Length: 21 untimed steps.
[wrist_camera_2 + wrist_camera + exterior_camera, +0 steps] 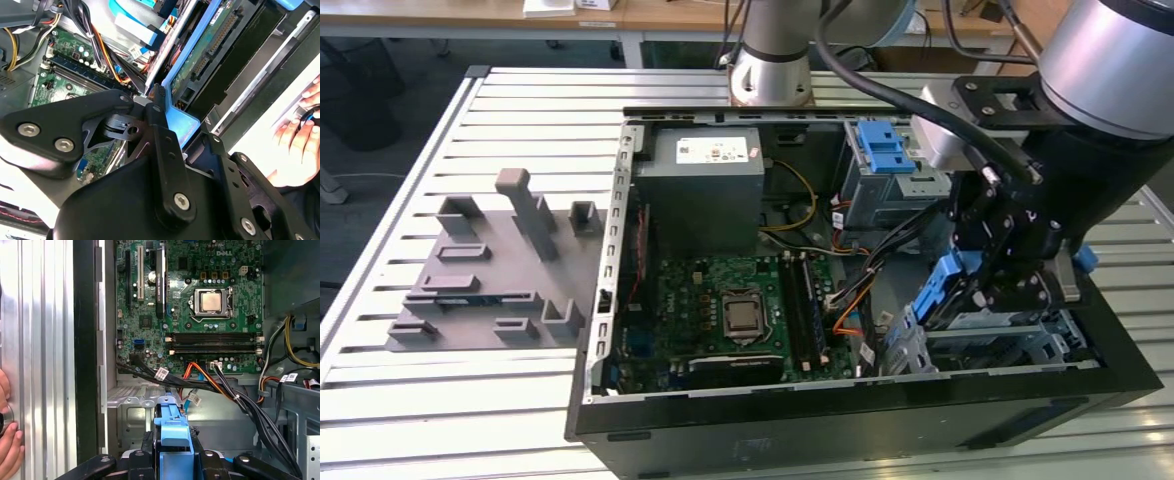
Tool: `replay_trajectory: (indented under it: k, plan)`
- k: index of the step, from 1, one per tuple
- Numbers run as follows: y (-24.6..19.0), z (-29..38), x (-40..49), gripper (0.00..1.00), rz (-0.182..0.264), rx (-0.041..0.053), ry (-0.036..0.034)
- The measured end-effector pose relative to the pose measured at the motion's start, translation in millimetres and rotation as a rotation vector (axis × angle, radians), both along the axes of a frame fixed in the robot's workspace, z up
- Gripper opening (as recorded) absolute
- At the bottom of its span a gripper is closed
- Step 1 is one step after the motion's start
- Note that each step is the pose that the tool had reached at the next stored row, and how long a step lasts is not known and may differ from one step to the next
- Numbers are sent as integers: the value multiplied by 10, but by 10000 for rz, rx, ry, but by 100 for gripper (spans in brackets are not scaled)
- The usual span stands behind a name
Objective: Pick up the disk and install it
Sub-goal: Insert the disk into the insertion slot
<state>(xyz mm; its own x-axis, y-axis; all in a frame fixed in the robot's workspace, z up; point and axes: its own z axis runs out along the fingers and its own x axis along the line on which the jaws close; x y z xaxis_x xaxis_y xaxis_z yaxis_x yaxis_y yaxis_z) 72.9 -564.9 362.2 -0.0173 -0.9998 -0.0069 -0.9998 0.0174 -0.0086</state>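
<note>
The disk point(942, 290) stands on edge at the exterior view's right, inside the open computer case point(854, 405), just above the metal drive cage point(1001, 345). Its blue rail faces the motherboard. My gripper point(994, 285) is shut on it from above. In the second wrist view the disk's point(207, 45) green circuit side and connector run beside a black finger point(160, 125). The first wrist view has the blue rail end of the disk point(172, 437) clamped in my gripper point(172, 462), over the cage floor.
Inside the case are a motherboard point(727, 310), a grey power supply box point(707, 185) with a white sticker, a blue latch piece point(887, 150) and loose cables point(854, 270). A grey fixture point(487, 265) lies on the slatted table. A person's hand point(300, 130) rests beside the case.
</note>
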Motion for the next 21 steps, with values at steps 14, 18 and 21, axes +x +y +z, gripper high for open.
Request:
replay_trajectory:
  k: [14, 18, 21]
  plan:
    - [0, -55, 1, 36, 0, 1, 0]
    - [0, -65, 1, 36, 0, -2, 0]
    - [0, -67, 1, 36, 0, -1, 0]
